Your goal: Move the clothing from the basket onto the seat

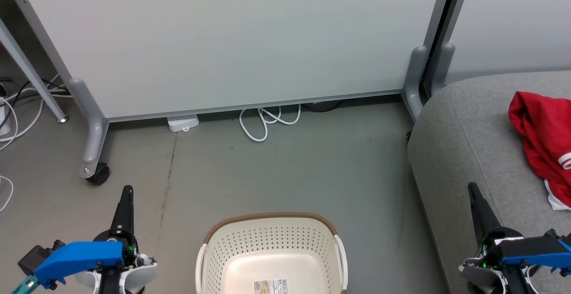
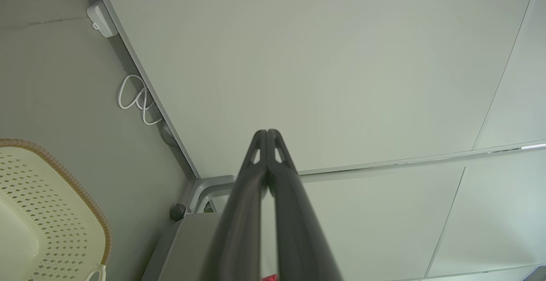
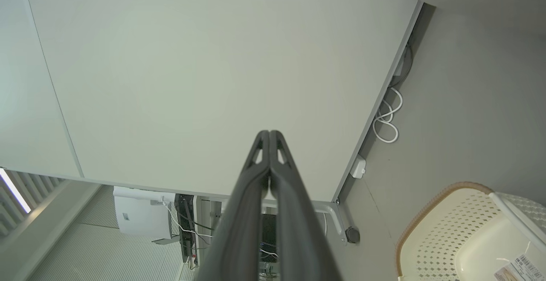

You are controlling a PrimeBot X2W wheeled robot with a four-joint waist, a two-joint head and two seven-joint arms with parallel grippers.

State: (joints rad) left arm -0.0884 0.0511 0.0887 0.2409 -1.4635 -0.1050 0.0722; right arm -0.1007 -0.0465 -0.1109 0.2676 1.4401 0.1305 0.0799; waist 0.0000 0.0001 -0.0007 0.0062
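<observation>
**Fig. 1.** The clothing [image 1: 542,138], red with white trim, is seen crumpled on the seat [image 1: 464,151] at 3 o'clock in the head view; whether one garment or two lie there cannot be told. It is judged soft, light and limp, so it would sag and trail when lifted. A raised fold at the top of the heap is suggested as the place to pinch it, not a flat edge. The basket [image 1: 267,217] is seen at 6 o'clock, its floor bare but for a label [image 1: 270,286]. The left gripper [image 1: 127,193] at 8 o'clock and the right gripper [image 1: 473,191] at 4 o'clock are shown fully closed, with nothing held.
</observation>
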